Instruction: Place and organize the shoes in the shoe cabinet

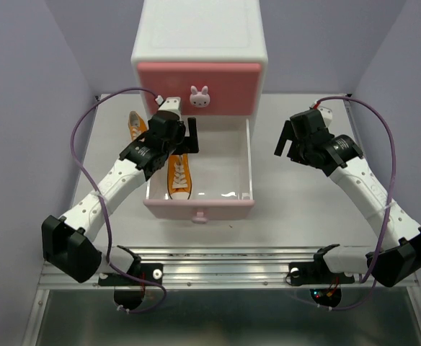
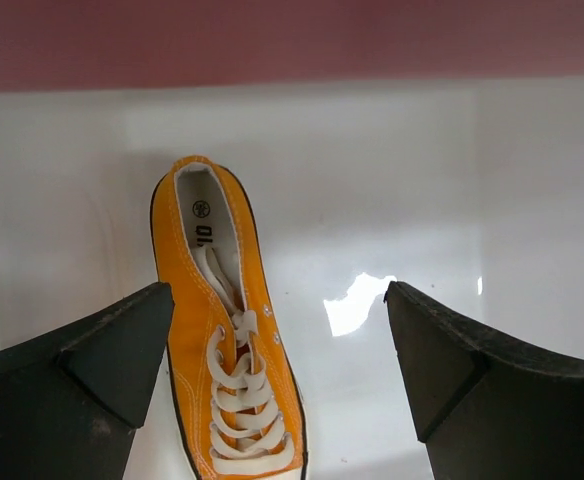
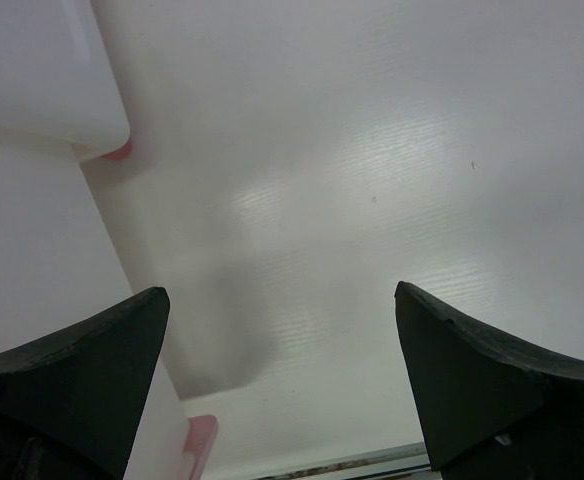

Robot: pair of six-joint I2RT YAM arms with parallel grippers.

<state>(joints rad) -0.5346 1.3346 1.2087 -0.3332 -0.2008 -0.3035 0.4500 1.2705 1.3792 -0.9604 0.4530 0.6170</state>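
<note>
One orange sneaker (image 1: 179,178) lies in the open lower drawer (image 1: 228,162); both jaws stand released. Lift the left arm (image 1: 117,180) straight up (laces snag), then fetch its mate (image 1: 135,124).

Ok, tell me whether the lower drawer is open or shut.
Open. The lower drawer stands pulled well forward, its inside exposed from above, with one orange sneaker lying in it. The upper drawer is shut.
</note>
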